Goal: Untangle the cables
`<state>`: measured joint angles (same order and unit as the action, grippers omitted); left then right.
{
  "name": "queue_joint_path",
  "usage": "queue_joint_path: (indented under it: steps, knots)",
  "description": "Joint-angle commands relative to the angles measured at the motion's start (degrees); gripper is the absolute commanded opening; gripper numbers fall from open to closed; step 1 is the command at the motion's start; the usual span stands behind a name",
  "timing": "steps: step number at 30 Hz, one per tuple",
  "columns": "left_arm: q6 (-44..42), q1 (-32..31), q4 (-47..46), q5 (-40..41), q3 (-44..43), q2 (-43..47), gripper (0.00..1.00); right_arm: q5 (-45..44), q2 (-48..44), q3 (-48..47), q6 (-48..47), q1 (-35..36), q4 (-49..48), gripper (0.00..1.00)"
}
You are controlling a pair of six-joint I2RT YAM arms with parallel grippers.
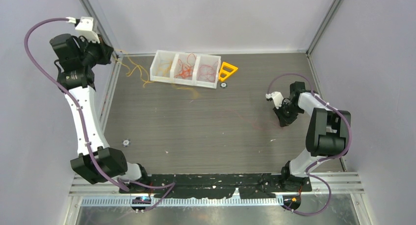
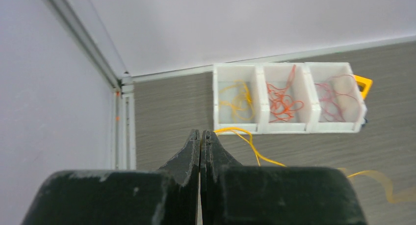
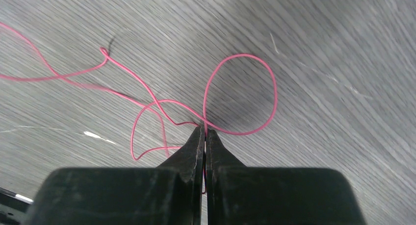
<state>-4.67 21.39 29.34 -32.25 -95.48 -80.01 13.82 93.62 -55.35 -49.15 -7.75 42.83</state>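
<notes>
Tabletop (image 1: 196, 132) of dark wood grain, with a white three-part bin (image 1: 158, 78) as the landmark at its far side. Some of the thin cables (image 2: 282, 100) lie sorted inside the bin by colour: yellow, orange-red, dark red. Left of the bin, raised near the wall, the left pincer (image 2: 201, 133) is pressed together, seemingly on the end of a yellow strand (image 2: 252, 149) that trails across the bin's front. Well to the right of the bin and nearer the arms, the right pincer (image 3: 204, 129) is clamped on a red strand (image 3: 272, 95) where its loops cross, low over the wood. To do this step well, the right arm likely should lift slowly so the loops fall open, staying clear of the yellow strand so the colours do not cross
</notes>
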Motion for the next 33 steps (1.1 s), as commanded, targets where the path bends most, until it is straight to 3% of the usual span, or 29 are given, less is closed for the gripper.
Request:
queue_joint_path:
  steps: [1, 7, 12, 22, 33]
  knots:
    - [-2.38, 1.46, 0.94, 8.35, -3.85, -1.14, 0.0, -2.67, 0.06, 0.46, -4.31, -2.77, -0.94, 0.05]
    - [-3.96, 1.64, 1.97, 10.04, -4.14, -1.46, 0.0, -3.65, 0.48, 0.1, -6.86, -6.8, -0.6, 0.05]
    - [1.85, 1.32, -3.66, -3.78, -1.13, 1.0, 0.0, 0.4, -0.23, -1.45, -5.49, -7.28, 1.87, 0.05]
    - [12.4, -3.8, -16.18, -4.02, -5.94, -5.49, 0.0, 9.69, -0.52, -7.71, -1.02, -7.06, 9.12, 0.05]
    - [21.08, -11.84, -33.21, 0.1, -16.23, -19.42, 0.0, 14.83, -2.9, -14.49, 4.92, -4.71, 16.5, 0.06]
